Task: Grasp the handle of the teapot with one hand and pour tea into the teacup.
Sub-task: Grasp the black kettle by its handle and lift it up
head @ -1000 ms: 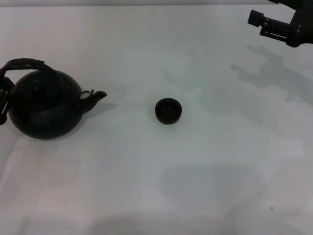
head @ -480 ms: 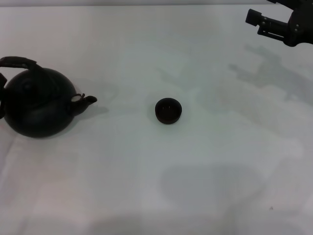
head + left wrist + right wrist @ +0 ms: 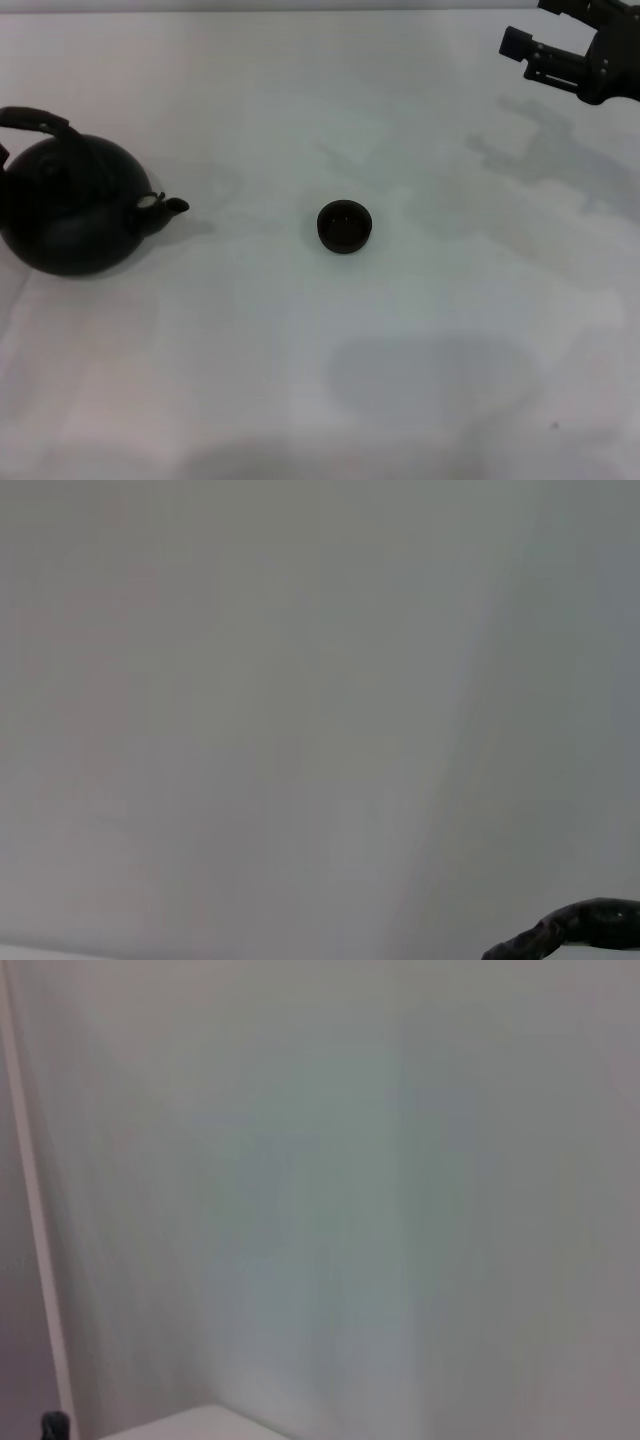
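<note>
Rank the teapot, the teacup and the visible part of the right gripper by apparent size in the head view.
1. teapot, clearly largest.
2. right gripper, only partly in frame at the far right, raised nearer the camera, so its rank is unsure.
3. teacup, smallest.

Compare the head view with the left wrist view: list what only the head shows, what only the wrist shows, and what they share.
Only the head view shows the teapot whole at the table's left edge, spout pointing toward the teacup near the middle of the white table, and the right gripper raised at the far right. Only the left wrist view shows a close-up of a dark wrapped strip in one corner, probably the handle, against an otherwise blank pale surface. Shared: likely that handle only; neither shows the left gripper clearly.
</note>
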Action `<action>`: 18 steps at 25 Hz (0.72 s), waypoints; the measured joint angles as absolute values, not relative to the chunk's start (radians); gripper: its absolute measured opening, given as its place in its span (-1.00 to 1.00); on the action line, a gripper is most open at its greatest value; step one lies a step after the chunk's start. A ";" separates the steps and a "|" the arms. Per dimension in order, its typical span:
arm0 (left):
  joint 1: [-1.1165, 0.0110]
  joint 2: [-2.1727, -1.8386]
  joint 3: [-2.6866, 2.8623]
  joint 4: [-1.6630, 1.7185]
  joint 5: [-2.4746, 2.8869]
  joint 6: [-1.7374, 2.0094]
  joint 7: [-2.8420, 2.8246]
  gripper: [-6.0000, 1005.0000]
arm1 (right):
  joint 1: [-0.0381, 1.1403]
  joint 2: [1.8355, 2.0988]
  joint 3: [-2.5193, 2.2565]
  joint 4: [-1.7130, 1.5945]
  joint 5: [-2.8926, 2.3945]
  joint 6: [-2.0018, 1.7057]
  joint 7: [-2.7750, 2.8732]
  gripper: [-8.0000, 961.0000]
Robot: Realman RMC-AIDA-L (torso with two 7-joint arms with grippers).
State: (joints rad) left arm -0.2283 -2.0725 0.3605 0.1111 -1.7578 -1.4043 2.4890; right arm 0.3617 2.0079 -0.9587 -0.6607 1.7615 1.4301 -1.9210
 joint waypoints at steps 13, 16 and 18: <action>-0.320 -2.080 0.399 0.541 -1.492 -1.336 1.921 -0.69 | 0.358 2.008 -0.959 -0.539 1.812 1.496 -2.040 0.82; -0.329 -2.081 0.500 0.655 -1.471 -1.276 1.785 -0.69 | 0.356 2.008 -0.958 -0.520 1.831 1.509 -2.060 0.82; -0.325 -2.081 0.585 0.723 -1.472 -1.220 1.712 -0.69 | 0.355 2.008 -0.956 -0.518 1.834 1.509 -2.063 0.82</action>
